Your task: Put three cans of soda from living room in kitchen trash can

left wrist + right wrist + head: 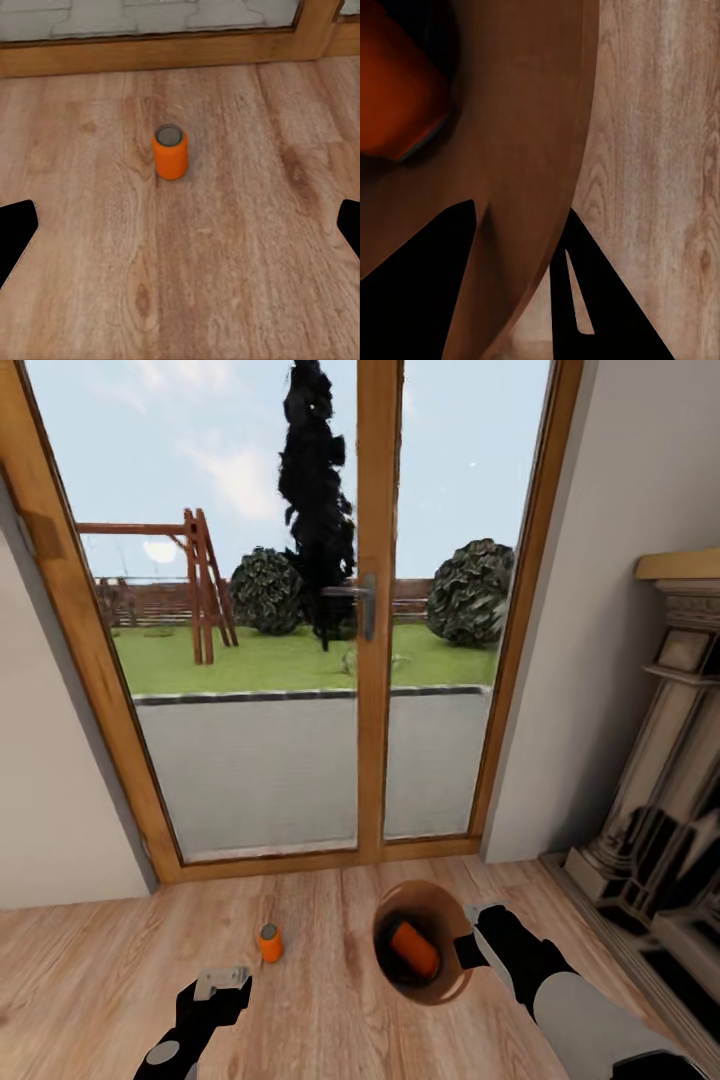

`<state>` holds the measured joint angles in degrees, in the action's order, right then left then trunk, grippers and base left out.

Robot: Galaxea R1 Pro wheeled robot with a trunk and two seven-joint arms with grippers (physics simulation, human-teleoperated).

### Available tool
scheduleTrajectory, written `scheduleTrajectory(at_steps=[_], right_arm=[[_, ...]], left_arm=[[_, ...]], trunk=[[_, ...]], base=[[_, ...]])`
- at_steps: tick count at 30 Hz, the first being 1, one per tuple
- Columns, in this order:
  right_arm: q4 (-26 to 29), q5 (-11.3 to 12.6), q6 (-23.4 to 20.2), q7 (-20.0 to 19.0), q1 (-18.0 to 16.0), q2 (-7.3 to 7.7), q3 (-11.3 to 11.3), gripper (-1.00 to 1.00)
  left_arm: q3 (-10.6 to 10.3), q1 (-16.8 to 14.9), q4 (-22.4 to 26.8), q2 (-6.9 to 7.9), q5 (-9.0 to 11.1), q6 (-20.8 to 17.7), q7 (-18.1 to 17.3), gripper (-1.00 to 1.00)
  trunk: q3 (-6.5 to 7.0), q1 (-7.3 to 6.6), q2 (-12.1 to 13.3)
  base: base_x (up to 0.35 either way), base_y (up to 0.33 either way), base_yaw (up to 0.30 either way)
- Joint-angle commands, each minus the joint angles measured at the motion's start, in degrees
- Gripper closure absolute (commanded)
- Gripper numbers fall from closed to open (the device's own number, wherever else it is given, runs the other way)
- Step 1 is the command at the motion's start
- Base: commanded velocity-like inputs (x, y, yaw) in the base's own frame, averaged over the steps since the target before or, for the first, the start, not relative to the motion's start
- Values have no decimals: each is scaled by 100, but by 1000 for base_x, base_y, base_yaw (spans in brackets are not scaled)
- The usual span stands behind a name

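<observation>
An orange soda can (269, 943) with a grey top stands upright on the wood floor, just ahead of my left gripper (222, 980). That gripper (180, 232) is open wide with nothing between its fingers, and the can (171, 151) sits beyond them. The trash can (440, 905) is held up off the floor to the right, its orange-brown inside facing me. A second orange can (413, 950) lies tilted inside it. My right gripper (470, 935) is shut on the bin's rim. One finger is inside the wall (525, 112) and one outside, near the can (390, 97). The blue can is out of view.
Wood-framed glass doors (370, 660) stand straight ahead, with a garden beyond. A stone fireplace (660, 780) lines the right side and a pale wall (50, 810) the left. Plank floor (330, 1020) lies between the two grippers.
</observation>
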<state>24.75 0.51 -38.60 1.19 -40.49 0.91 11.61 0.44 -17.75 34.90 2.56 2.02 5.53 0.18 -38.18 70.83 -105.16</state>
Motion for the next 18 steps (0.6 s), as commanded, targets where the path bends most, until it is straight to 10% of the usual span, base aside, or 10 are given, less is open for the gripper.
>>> scheduleTrajectory(at_steps=[1, 18], right_arm=[[5, 37, 1, 1, -3, -2, -5, 100], [4, 37, 7, 12, -3, -4, -9, 100]], left_arm=[[0, 0, -1, 1, 0, 0, 0, -100], [0, 0, -1, -2, 0, 9, 0, -100]], trunk=[[1, 0, 0], [6, 0, 0]], base=[[0, 190, 6], [0, 91, 16]])
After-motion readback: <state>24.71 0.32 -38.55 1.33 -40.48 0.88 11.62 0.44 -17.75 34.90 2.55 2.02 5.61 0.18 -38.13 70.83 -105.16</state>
